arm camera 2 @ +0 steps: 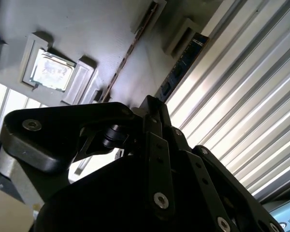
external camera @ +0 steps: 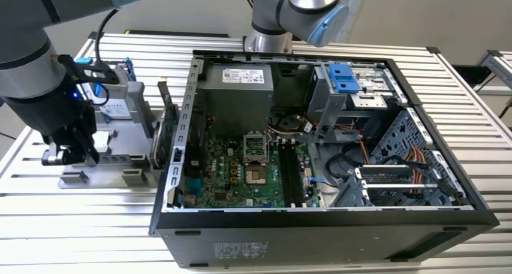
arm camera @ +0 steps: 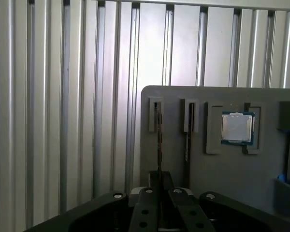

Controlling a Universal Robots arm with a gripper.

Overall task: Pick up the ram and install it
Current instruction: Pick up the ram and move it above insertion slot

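Grey plastic tray (arm camera: 222,186) with raised slots lies on the ribbed aluminium table (arm camera: 63,96), and my pincer (arm camera: 159,176) is low over it. The ram (arm camera: 158,142), a long, thin, dark circuit-board stick, is held on edge, lifted clear of its slot in the tray. It runs straight in between my black fingers (arm camera: 146,203), which are drawn together on its thin edge, so I am pinching it. In the second wrist view the same stick (arm camera 2: 128,53) is at my closed tips (arm camera 2: 152,104), clear of its empty slot.

Just beside it, in the neighbouring slot, stands a second stick, showing only as a thin brownish edge, apart from my fingers. Near that one a square silver processor (arm camera: 237,128) rests flat in its own pocket of the tray.

In the exterior view my pincer (external camera: 68,157) hangs low over the tray (external camera: 112,166), at the exterior view's left of the open black computer case (external camera: 320,238), well apart from the green motherboard (external camera: 240,172) inside it.
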